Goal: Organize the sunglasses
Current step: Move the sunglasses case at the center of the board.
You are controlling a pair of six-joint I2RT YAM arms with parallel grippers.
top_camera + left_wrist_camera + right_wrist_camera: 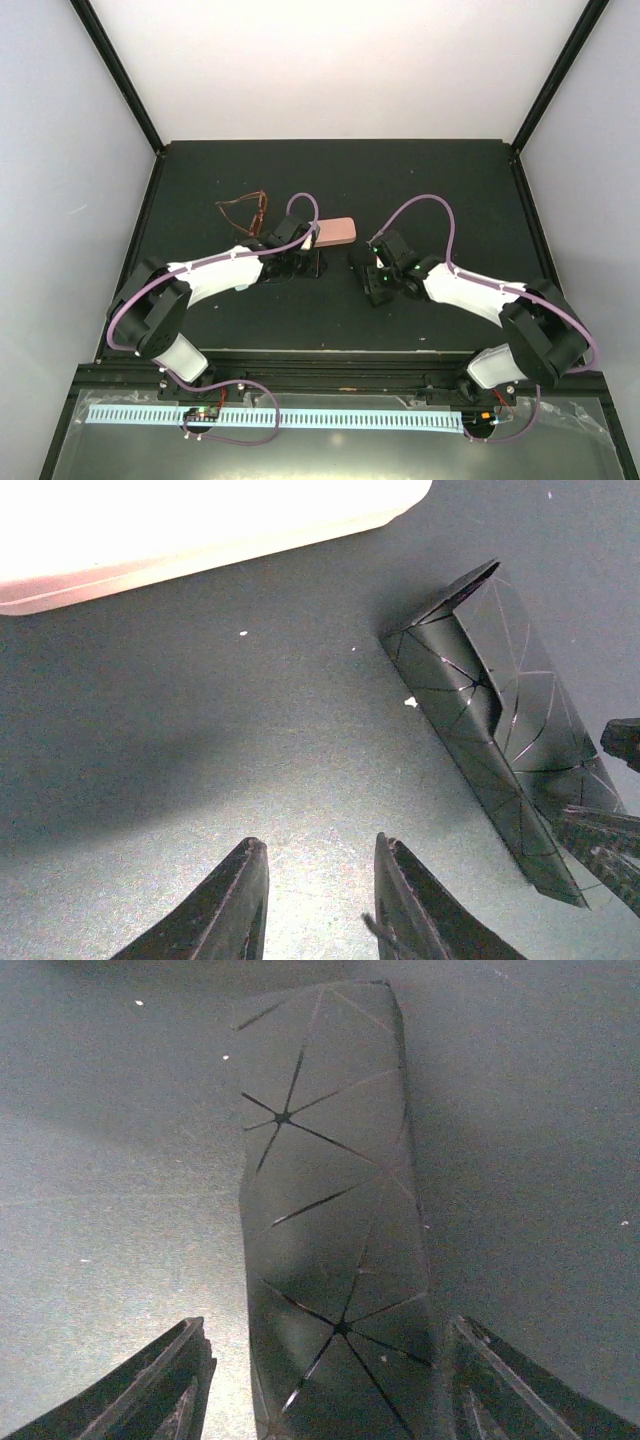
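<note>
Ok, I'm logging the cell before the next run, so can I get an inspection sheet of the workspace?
Surface: dark table, a few pale specks.
Job's things: brownish sunglasses at the back left, arms apparently unfolded, untouched; no second pair seen.
Clutter: pink case mid-table; black case to its right.
Grippers: left gripper open, empty, near the pink case; right gripper open, straddling the black case.
Cables: purple cables loop along both arms.
Surroundings: white walls, black frame posts.

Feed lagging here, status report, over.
Left gripper open, empty. Right gripper open, straddling black case. Amber sunglasses on table, untouched. Pink case near left gripper.
</note>
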